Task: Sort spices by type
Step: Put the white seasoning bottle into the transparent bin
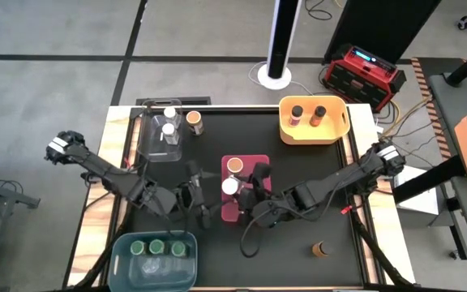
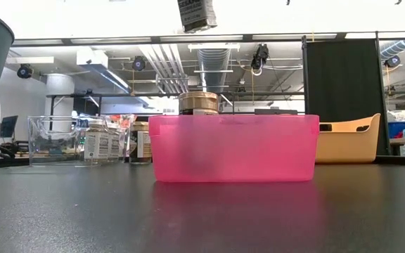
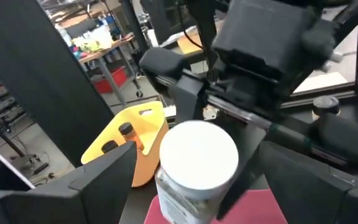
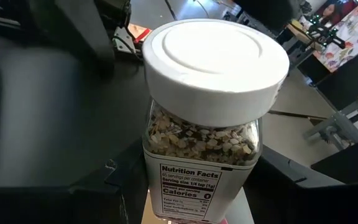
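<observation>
Here the matte black counter (image 1: pixel 298 243) carries a translucent pink plastic bin (image 1: pixel 252 166). Above its edge, the right gripper (image 1: pixel 235 195) is clamped on a clear white-lidded jar (image 1: pixel 230 186) of coarse flakes. The left gripper (image 1: pixel 207 191) stands apart beside it.

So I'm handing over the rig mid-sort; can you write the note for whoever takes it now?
Right gripper: shut on white-lid jar, held over the pink bin.
Left gripper: open, beside that jar, holding nothing.
Done: three green-lid jars in blue bin; two dark-lid jars in yellow bin; two white-lid jars in clear bin; one orange-lid jar in the pink bin.
Left: held jar, orange-lid jar by clear bin, loose jar on table.
</observation>
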Motion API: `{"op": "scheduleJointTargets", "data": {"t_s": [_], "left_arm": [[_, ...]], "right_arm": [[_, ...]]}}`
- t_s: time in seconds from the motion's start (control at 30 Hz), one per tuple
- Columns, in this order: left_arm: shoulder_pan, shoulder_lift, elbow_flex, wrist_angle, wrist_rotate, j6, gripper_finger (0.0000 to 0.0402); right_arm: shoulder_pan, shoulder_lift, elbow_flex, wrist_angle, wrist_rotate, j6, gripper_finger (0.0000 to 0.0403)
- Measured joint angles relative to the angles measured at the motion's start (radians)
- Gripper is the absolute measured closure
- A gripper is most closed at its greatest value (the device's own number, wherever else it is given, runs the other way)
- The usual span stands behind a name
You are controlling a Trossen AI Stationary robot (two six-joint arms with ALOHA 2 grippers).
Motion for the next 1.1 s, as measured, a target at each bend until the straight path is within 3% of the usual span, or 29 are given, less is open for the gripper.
{"op": "scheduleJointTargets", "data": {"t_s": [0.3, 0.7, 0.9, 1.1], "left_arm": [[0.048, 0.019, 0.002, 0.001, 0.086, 0.001, 0.0079], [0.064, 0.052, 0.001, 0.045, 0.089, 0.062, 0.0084], [0.068, 0.052, 0.001, 0.056, 0.088, 0.088, 0.0124], [0.069, 0.052, 0.001, 0.061, 0.095, 0.101, 0.0204]], "right_arm": [[0.002, 0.0, 0.0, -0.001, -0.001, 0.0, 0.0204], [0.002, 0.0, 0.0, -0.006, -0.001, 0.0, 0.0204], [0.002, 0.0, 0.0, -0.007, -0.001, 0.0, 0.0204], [0.002, 0.0, 0.0, -0.007, 0.0, 0.0, 0.0204]]}}
